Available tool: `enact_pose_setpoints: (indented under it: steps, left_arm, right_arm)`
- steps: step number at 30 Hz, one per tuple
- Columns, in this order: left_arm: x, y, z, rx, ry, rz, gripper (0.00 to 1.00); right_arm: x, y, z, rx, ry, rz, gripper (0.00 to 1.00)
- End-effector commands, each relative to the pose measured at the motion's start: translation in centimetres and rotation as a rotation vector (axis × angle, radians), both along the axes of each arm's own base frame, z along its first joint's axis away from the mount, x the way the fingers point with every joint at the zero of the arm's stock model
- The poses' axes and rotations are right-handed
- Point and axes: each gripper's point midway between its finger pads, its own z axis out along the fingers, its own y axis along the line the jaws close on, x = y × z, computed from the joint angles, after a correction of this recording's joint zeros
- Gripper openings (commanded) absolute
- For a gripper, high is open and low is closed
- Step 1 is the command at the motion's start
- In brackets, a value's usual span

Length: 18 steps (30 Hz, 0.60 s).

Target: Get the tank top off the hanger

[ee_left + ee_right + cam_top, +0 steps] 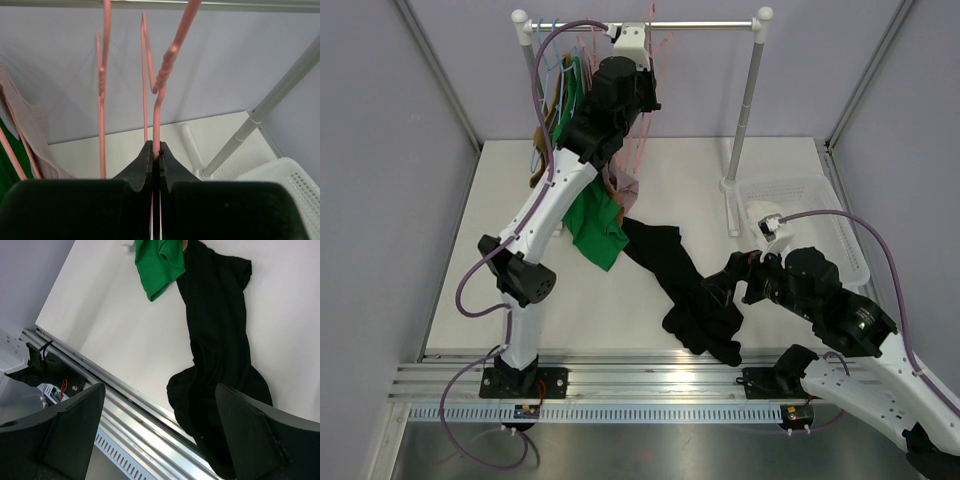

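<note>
Left gripper point(155, 147) pinches a pink hanger point(159, 95) just under the rail point(705, 24); right gripper point(157, 390), spread wide, hovers over the black tank top point(220, 330).

Left arm point(545, 200) is stretched way up and forward from its base, elbow joint hanging low, wrist up high at the far end. The left gripper point(155, 149) has its fingers point(142, 167) pinched tight together, with the wire of the pink hanger point(159, 100) caught between them. Right arm point(860, 330) sits low and reaches in toward the middle, wrist tipped downward I think, hard to judge from above. Right gripper point(160, 389) is spread wide, holding nothing.
</note>
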Motion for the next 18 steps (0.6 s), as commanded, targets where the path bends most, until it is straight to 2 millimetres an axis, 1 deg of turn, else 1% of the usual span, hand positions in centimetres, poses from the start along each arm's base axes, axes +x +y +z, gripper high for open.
enact_pose_setpoints:
  steps: [1,2,4,5,7,10,13,15,18]
  left_arm:
    - [1.4,-1.1,5.1,-0.111,-0.178,-0.079,0.00]
    - [1.6,-1.2,5.6,-0.114,-0.196,-0.080,0.00]
    - [2.1,-1.4,5.7,-0.117,-0.212,-0.077,0.00]
    - [2.8,-1.8,5.0,-0.115,-0.210,-0.073,0.00]
    - [3.3,-1.6,5.1,-0.121,-0.220,-0.055,0.00]
    - [4.4,-1.1,3.9,-0.118,-0.202,-0.037,0.00]
    - [5.2,-1.0,2.6,-0.120,-0.173,-0.030,0.00]
    - [5.5,-1.1,2.0,-0.119,-0.159,-0.032,0.00]
    - [5.5,-1.3,1.7,-0.134,-0.144,-0.035,0.00]
  right_arm:
    - [-0.2,1.2,0.3,0.056,-0.007,0.045,0.99]
    - [-0.1,1.3,0.0,0.056,-0.001,0.046,1.00]
    - [-0.1,1.7,-0.4,0.060,0.004,0.059,1.00]
    - [-0.1,1.9,-0.7,0.058,0.011,0.064,1.00]
    - [0.0,2.3,-0.8,0.065,0.012,0.080,0.99]
    - [-0.1,2.7,-0.8,0.071,0.011,0.098,1.00]
    - [-0.1,2.6,-0.8,0.064,0.002,0.103,0.99]
    - [-0.1,2.5,-0.9,0.057,-0.005,0.102,1.00]
    - [0.0,2.3,-0.9,0.055,-0.013,0.095,0.99]
